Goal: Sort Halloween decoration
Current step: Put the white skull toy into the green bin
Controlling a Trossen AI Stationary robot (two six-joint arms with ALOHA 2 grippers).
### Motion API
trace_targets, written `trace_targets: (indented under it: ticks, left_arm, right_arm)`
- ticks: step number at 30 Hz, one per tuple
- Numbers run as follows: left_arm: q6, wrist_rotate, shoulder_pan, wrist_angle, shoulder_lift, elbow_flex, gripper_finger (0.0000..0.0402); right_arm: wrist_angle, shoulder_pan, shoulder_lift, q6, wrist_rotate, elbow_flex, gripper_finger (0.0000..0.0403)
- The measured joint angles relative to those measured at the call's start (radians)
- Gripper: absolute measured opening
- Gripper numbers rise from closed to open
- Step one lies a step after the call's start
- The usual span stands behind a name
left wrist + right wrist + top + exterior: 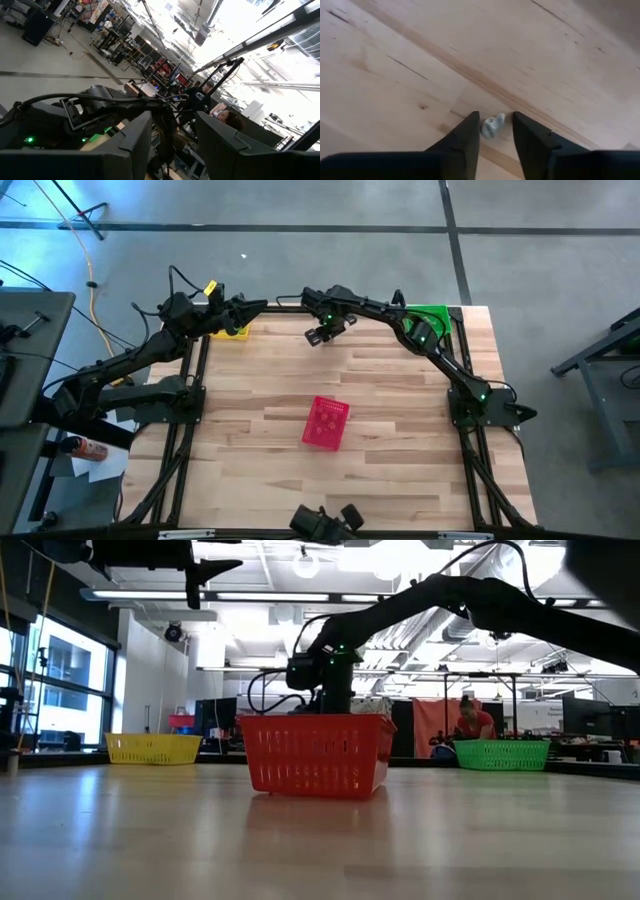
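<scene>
Between the right gripper's [495,131] parted fingers lies a small pale trinket [492,125] on the wooden table [420,60]; a grip cannot be told. Left gripper [172,145] hangs open.

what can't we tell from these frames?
- Trinket between the right gripper fingers: too small to tell its shape, or whether it is gripped.
- Pink basket contents: mesh wall hides them in the low view; too small from above.
- Green basket: partly under the right arm.
</scene>
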Motion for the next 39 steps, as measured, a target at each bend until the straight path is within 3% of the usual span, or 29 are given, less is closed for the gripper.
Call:
trace_targets:
  ticks: [16,39]
  left_arm:
    - [0.0,0.0,0.0,-0.012,0.0,0.0,0.0142]
    - [0.001,0.0,0.0,-0.012,0.0,0.0,0.0142]
  right_arm:
    - [-0.015,-0.023,0.0,-0.095,-0.01,0.001,0.0015]
    - [-0.022,-0.06,-0.097,-0.217,-0.066,0.01,0.0003]
